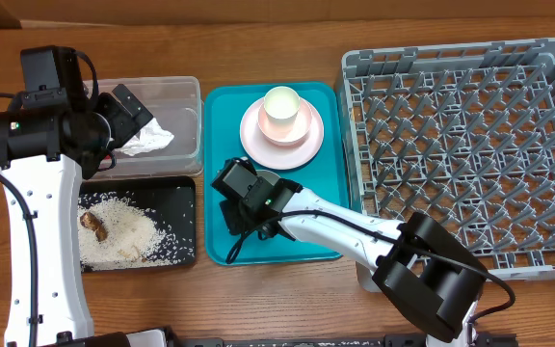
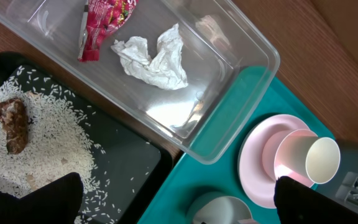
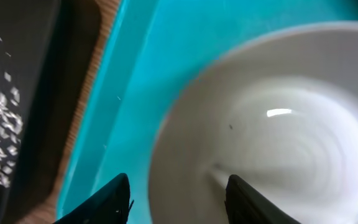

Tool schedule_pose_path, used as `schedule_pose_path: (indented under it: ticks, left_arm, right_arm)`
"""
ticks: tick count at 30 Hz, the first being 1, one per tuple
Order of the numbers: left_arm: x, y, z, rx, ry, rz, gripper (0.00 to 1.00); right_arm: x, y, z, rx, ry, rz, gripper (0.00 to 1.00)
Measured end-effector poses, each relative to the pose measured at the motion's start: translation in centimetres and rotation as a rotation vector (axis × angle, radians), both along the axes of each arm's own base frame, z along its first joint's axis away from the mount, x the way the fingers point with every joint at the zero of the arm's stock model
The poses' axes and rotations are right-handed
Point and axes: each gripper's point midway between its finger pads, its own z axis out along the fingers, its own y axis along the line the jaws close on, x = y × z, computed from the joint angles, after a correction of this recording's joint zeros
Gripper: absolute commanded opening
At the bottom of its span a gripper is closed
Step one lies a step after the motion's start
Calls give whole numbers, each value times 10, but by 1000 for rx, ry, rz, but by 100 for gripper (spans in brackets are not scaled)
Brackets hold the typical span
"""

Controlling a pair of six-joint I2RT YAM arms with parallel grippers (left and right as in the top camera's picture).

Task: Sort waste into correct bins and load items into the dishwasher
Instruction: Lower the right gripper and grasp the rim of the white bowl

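Bowl [image 3: 278, 124], grey-white and empty, sits at the front of the teal tray [image 1: 222, 125], with the right gripper [image 3: 176, 199] low over it. Its fingers stand half apart, one outside the rim and one inside. They straddle the wall without pinching it and hold nothing. The left gripper [image 2: 179, 202] hangs wide open and empty off the tray's left side.

The likely trouble is the grip: a pinch on a thin, smooth rim could slip, and the bowl could tip or drop on the way to the rack [image 1: 461, 145], right of the tray. A careless lift could also knock the plate [image 1: 253, 143] at the tray's back.

The count is one bowl in reach, one pink plate and one cup [image 1: 280, 104] standing on it; a pink bowl sits under the cup. Left of the tray are two bins. The tub [image 2: 247, 81] holds one wrapper [image 2: 101, 25] and one napkin [image 2: 151, 56]. The black tray [image 2: 129, 168] holds rice [image 2: 55, 137] and one lump [image 2: 14, 124].
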Motion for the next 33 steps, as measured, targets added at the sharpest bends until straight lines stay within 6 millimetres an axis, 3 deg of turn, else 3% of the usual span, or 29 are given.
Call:
schedule_pose_path:
  ticks: [10, 22, 33]
  left_arm:
    - [0, 0, 0, 0, 0, 0, 100]
    - [0, 0, 0, 0, 0, 0, 100]
    - [0, 0, 0, 0, 0, 0, 100]
  right_arm:
    - [-3, -3, -2, -15, 11, 8, 31]
    - [-5, -10, -5, -46, 17, 33, 28]
    - [-1, -29, -10, -113, 23, 38, 30]
